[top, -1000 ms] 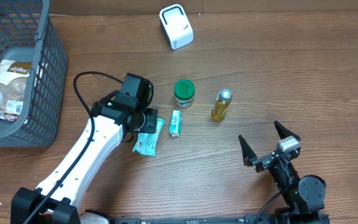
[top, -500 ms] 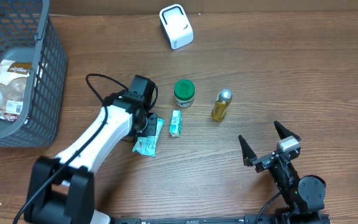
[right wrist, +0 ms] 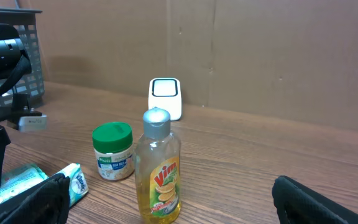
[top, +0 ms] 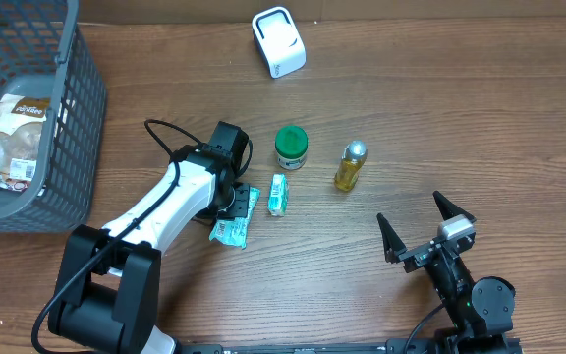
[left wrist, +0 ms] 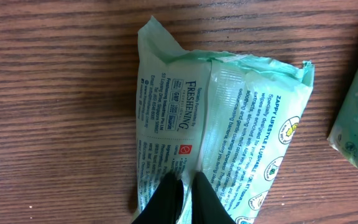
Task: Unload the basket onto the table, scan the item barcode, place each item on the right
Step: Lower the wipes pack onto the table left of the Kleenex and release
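A pale green wet-wipes pack (top: pixel 232 222) lies flat on the wooden table, left of centre. In the left wrist view the pack (left wrist: pixel 229 118) fills the frame, printed back upward. My left gripper (top: pixel 235 201) (left wrist: pixel 184 182) is down on its middle, shut, pinching the pack's raised middle seam between its black fingertips. The white barcode scanner (top: pixel 278 41) (right wrist: pixel 165 96) stands at the far edge of the table. My right gripper (top: pixel 408 206) (right wrist: pixel 169 186) rests open near the front right, holding nothing.
A small Kleenex tissue pack (top: pixel 278 194) lies just right of the wipes. A green-lidded jar (top: pixel 290 147) and a yellow Vim bottle (top: pixel 351 165) stand behind it. A grey wire basket (top: pixel 72 118) holding a snack packet (top: pixel 16 128) is at the far left.
My left gripper has moved down onto the wipes pack and closed onto its seam. The right arm has not moved.
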